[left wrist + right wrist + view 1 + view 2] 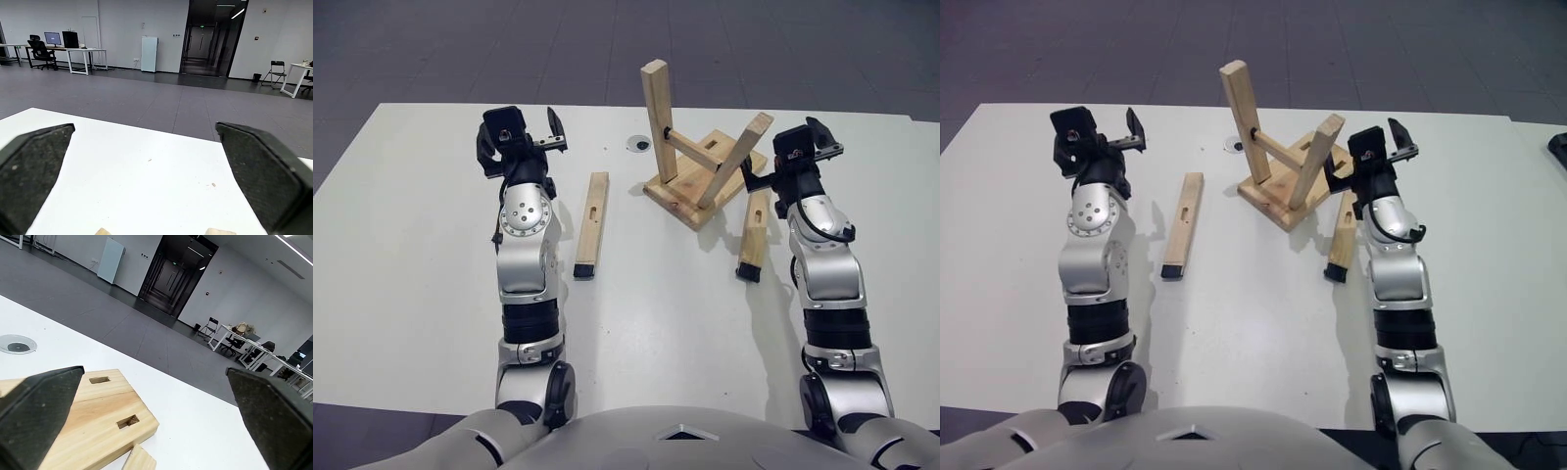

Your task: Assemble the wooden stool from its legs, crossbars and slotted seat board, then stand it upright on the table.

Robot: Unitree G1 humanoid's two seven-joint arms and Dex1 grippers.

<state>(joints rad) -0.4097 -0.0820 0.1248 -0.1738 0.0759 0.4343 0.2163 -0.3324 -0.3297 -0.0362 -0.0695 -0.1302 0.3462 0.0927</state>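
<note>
The slotted seat board point(677, 204) lies flat on the table at the back centre. Two legs stand in it, one upright point(657, 116) and one leaning point(735, 158), joined by a crossbar point(691, 148). One loose leg point(592, 224) lies just right of my left arm. Another loose leg point(754, 235) lies beside my right forearm. My left gripper point(517, 134) is open over bare table, left of the loose leg. My right gripper point(785, 155) is open just right of the seat board point(98, 416), whose slots point(127, 421) face up between its pads point(39, 411).
A round cable port point(639, 144) sits in the white table point(411, 245) behind the loose leg. The table's far edge runs just behind the stool parts, with dark floor beyond. Open tabletop spreads at the left and front centre.
</note>
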